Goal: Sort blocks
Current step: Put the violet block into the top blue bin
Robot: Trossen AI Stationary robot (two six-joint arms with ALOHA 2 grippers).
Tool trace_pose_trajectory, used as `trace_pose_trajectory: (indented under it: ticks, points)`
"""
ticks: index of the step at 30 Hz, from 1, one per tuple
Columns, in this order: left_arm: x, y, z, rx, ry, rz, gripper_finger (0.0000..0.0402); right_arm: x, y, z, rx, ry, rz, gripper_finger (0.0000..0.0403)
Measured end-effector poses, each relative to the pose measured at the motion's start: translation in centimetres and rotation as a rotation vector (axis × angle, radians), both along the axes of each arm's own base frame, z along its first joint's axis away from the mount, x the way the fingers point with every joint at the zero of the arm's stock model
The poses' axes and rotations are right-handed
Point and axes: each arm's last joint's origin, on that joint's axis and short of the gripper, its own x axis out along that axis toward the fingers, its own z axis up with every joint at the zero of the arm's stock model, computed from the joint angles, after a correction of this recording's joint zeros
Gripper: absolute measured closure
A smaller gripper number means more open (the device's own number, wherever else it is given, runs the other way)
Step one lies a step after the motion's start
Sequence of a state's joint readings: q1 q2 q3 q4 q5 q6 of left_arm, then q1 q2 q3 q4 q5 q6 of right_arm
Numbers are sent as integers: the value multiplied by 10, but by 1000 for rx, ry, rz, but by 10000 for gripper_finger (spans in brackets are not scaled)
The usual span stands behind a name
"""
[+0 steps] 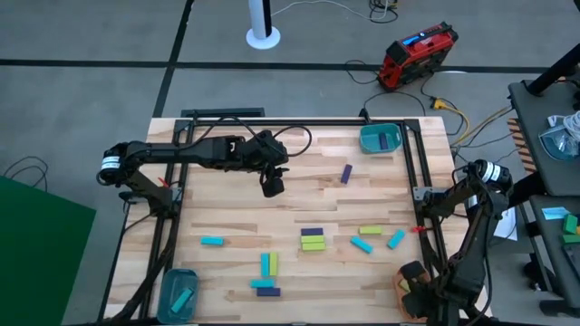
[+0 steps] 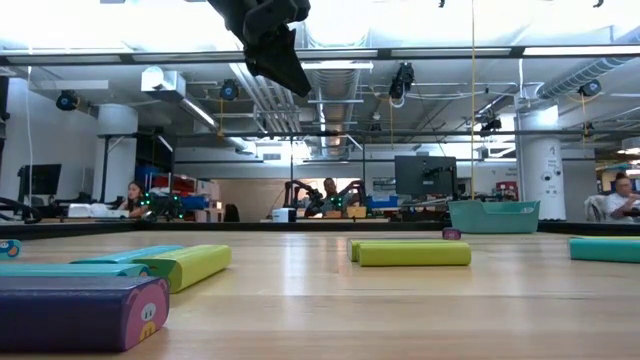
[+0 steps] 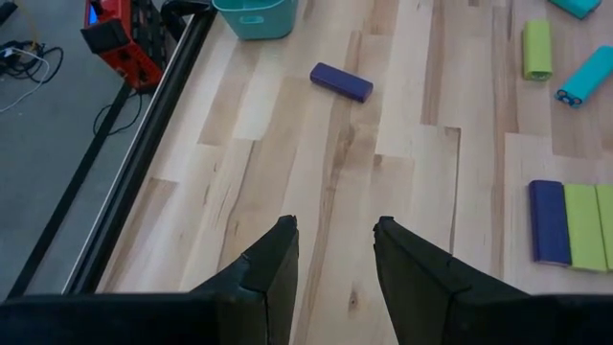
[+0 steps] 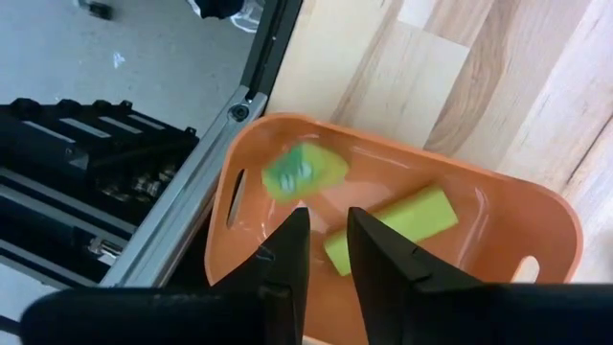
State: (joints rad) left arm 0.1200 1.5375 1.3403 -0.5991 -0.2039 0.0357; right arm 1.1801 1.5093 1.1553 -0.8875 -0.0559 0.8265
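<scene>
floor: grey concrete [image 1: 82, 91] with dark seams | bench [image 1: 308, 195]: pale wood planks in a black frame | red box [image 1: 417, 54] and yellow cables on floor behind | white post base [image 1: 263, 36] | ceiling: pipes, ducts, bright strip lights [image 2: 200, 112] | far back: monitor [image 2: 424, 175], seated people, white column [image 2: 545, 175]
</scene>
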Motion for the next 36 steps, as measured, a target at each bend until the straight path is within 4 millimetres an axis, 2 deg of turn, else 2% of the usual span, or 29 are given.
trace_pose_trajectory:
  ticks: [13, 17, 24, 30, 36]
  points:
    - [0, 0, 0, 0, 0, 0, 283, 2, 2, 2, 21, -6, -13, 338]
    - [0, 0, 0, 0, 1, 0, 283, 7, 12, 19, 134, -56, -12, 351]
    - [0, 0, 0, 2, 1, -2, 283, 10, 19, 42, 218, -23, -193, 392]
    - [0, 0, 0, 3, 1, -2, 283, 15, 21, 37, 207, -17, -212, 394]
    - [0, 0, 0, 3, 1, -2, 283, 28, 23, 16, 136, 3, -247, 394]
